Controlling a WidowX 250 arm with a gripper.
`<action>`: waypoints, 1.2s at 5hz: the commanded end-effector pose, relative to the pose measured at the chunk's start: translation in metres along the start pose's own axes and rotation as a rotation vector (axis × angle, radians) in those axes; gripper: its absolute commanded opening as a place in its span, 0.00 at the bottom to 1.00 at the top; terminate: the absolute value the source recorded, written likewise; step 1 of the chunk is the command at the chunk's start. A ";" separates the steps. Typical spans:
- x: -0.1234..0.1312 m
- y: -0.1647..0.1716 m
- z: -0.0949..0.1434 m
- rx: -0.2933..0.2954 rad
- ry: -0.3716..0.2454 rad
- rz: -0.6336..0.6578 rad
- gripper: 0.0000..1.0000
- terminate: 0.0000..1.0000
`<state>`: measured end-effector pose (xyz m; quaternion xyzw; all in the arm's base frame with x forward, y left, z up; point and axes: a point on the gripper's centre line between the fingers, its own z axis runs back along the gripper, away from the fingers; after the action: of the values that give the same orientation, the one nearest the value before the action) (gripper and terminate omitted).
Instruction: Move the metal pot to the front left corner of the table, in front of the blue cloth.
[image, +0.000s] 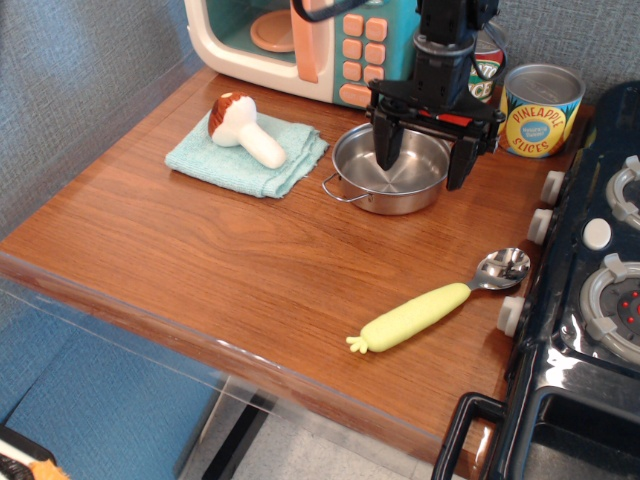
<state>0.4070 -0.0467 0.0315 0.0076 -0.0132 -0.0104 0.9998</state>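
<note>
The metal pot (385, 187) is a shallow shiny steel pot with thin wire loop handles. It stands on the brown wood table (200, 260) right of the blue cloth (245, 155). A toy mushroom (243, 128) lies on the cloth. My gripper (422, 162) is open, pointing down over the pot's right side. One finger hangs inside the pot and the other outside its right rim. It holds nothing.
A toy microwave (300, 45) stands at the back. A tomato can (487, 70) and a pineapple can (538, 110) stand at the back right. A yellow-handled spoon (430, 312) lies at the front right. A black toy stove (590, 300) fills the right edge.
</note>
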 end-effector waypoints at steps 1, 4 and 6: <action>0.008 0.003 0.000 -0.014 -0.008 0.009 0.00 0.00; 0.003 -0.004 0.022 -0.041 -0.051 0.015 0.00 0.00; -0.037 0.022 0.081 -0.232 -0.149 0.122 0.00 0.00</action>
<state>0.3618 -0.0330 0.0862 -0.1103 -0.0428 0.0469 0.9919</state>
